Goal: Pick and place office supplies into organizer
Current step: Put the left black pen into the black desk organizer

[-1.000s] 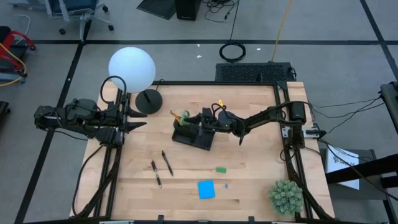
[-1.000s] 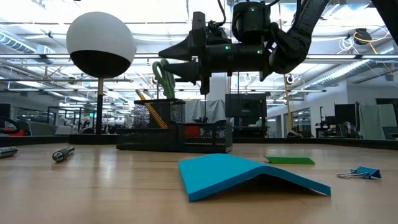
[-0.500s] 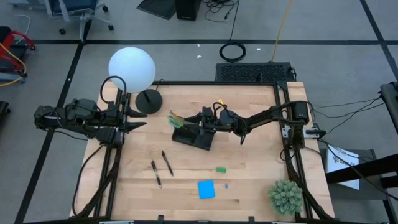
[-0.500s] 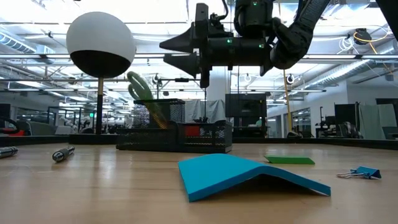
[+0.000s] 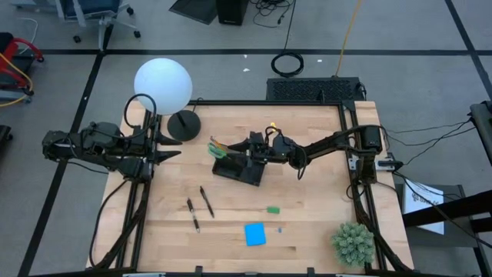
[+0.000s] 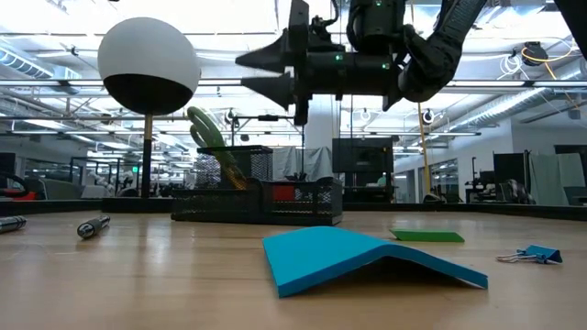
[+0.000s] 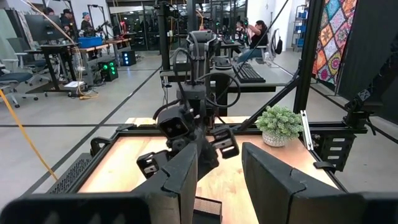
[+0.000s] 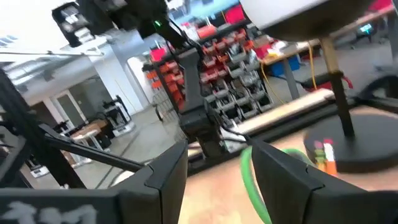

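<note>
Lying nearest on the counter [image 5: 307,231] are the blue sticky-note pad [image 6: 362,257], green eraser [image 6: 426,236] and two pens [image 5: 200,208], all unplaced. Beyond, the organizer [image 5: 240,168] holds green-handled scissors [image 6: 209,136] and pencils. Above it hovers the right tool [image 6: 252,73], parted and empty; next it should fetch a loose item. The left tool [image 5: 173,148] waits parted at the counter's edge.

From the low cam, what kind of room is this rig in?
Looks like an open robotics lab or workshop. Behind the wooden table run ceiling light strips and glass partitions; the left wrist view shows monitor workstations, and the right wrist view shows red parts bins.
</note>
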